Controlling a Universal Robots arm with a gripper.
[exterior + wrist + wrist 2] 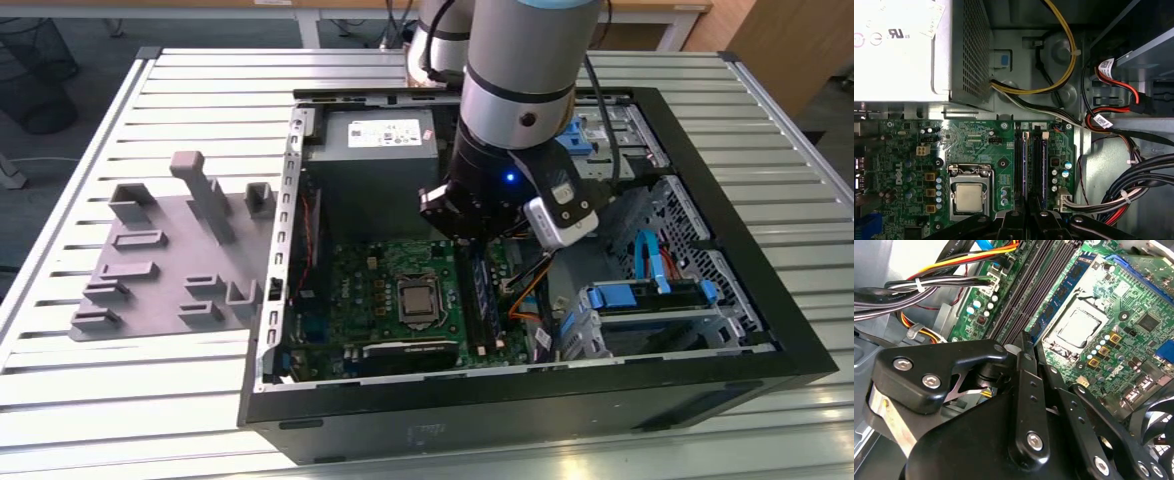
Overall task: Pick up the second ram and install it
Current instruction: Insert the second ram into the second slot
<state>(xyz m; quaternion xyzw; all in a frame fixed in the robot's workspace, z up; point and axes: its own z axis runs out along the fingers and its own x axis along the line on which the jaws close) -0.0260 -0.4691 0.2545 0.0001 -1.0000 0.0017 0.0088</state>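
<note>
Slatted metal table [200,80] under everything, with the open computer case [534,400] on it and the grey holder tray [147,270] beside it at the exterior view's left. My arm hangs down inside the case, over the motherboard [979,135].

In the first wrist view my pincer [1029,212] sits right at the end of the black slot rails [1018,160], next to the processor socket [969,195]. Two blue-green strips stand on edge between those rails. The one in line with my pincer I take to be the second ram [1025,160], already upright in its rail. I cannot say which of the two it really is. My pincer is clenched shut, perhaps on it.

By my judgement it is a light, thin, stiff board, and brittle if twisted (the chips and the contact edge are best left untouched). I would take it by its long top edge, near the middle, and press straight down so that it does not rock.

Much is hidden. My own linkage covers the near end of the rails in both wrist views, so the latches there and the contact point are out of sight. Whether the strip is fully seated I cannot make out. The cable bundle [1134,185] lies near the far rail.
</note>
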